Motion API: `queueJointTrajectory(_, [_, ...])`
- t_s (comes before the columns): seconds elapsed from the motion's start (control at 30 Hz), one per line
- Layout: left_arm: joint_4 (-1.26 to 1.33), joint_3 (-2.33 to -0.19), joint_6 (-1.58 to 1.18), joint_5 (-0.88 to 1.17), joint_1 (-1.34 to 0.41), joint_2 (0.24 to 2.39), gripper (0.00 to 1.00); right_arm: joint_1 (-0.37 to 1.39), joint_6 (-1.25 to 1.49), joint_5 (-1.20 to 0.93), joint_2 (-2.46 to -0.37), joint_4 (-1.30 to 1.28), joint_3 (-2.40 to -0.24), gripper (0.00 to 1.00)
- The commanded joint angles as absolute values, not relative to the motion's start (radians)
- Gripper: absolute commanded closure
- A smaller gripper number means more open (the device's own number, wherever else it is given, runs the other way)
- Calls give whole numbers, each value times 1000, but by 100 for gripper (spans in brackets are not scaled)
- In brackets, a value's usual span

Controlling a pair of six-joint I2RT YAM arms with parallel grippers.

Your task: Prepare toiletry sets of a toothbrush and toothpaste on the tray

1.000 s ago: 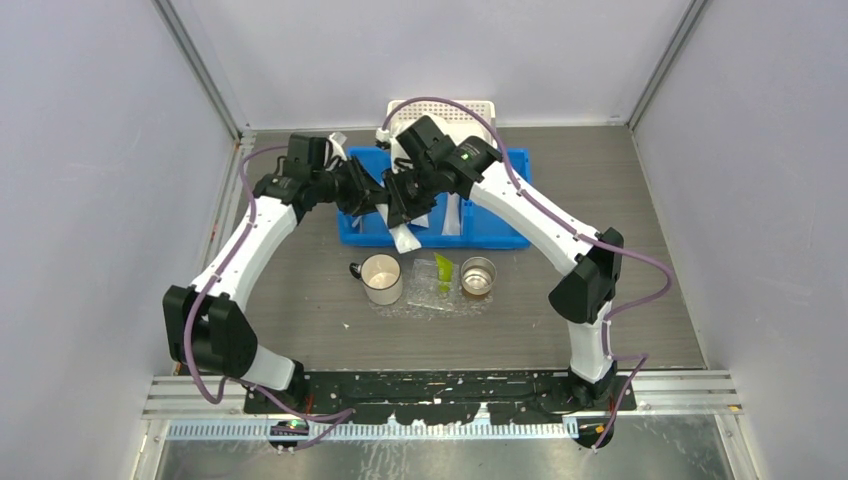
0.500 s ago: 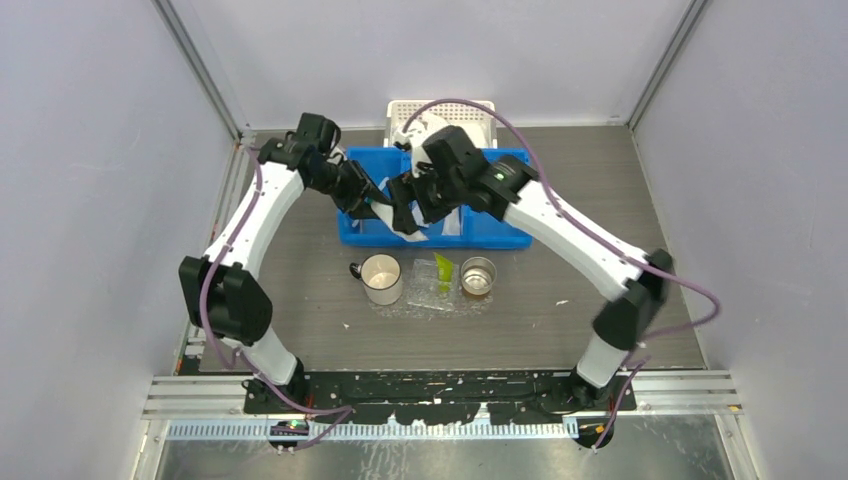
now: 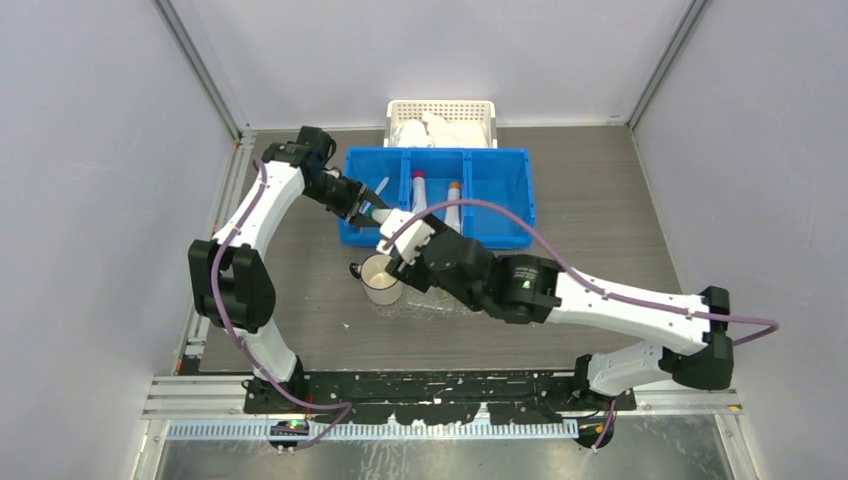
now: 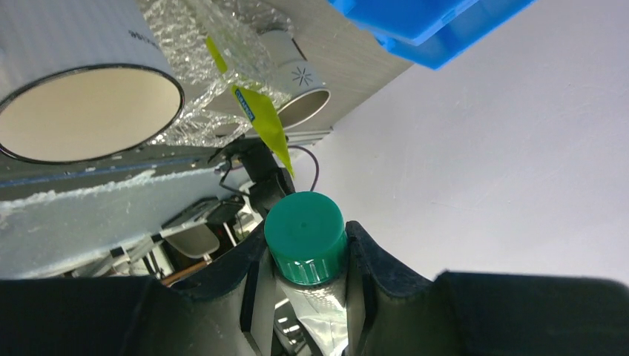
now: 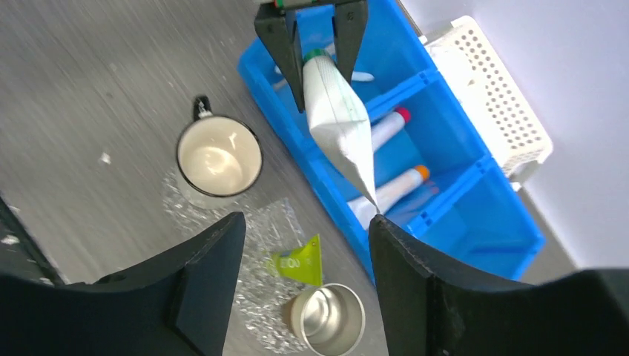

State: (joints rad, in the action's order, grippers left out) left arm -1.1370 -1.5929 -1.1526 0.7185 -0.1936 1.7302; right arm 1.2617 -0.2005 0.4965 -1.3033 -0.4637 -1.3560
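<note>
Left jaws pinching white toothpaste [image 5: 337, 111], green cap, crimped tail

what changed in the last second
The right gripper appears to have let go of the toothpaste and drew back toward the near edge; it is now open above the mug and tray. The left gripper alone holds the toothpaste by its green-capped end over the blue bin. The mug, metal cup, tray and blue bin stayed put.
</note>
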Motion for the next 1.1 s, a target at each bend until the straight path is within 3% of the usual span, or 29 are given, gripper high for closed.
queueJointTrajectory(0.0, [-1129, -1574, -1189, 840, -192, 1683, 99, 1295, -347, 692, -1334, -338, -1326, 31])
queueJointTrajectory(0.43, [-1219, -1521, -1138, 756, -197, 1562, 99, 1252, -364, 627, -1360, -234, -1295, 32])
queueJointTrajectory(0.67, [-1204, -1474, -1134, 734, -219, 1538, 99, 1216, -337, 549, -1396, -223, -1329, 58])
queueJointTrajectory(0.8, [-1179, -1486, -1136, 733, -239, 1552, 99, 1212, -326, 526, -1426, -236, -1350, 84])
queueJointTrajectory(0.9, [-1195, -1509, -1122, 713, -241, 1567, 99, 1213, -309, 517, -1421, -233, -1348, 94])
queueJointTrajectory(1.07, [-1151, -1556, -1079, 656, -239, 1592, 99, 1212, -274, 490, -1370, -264, -1377, 96])
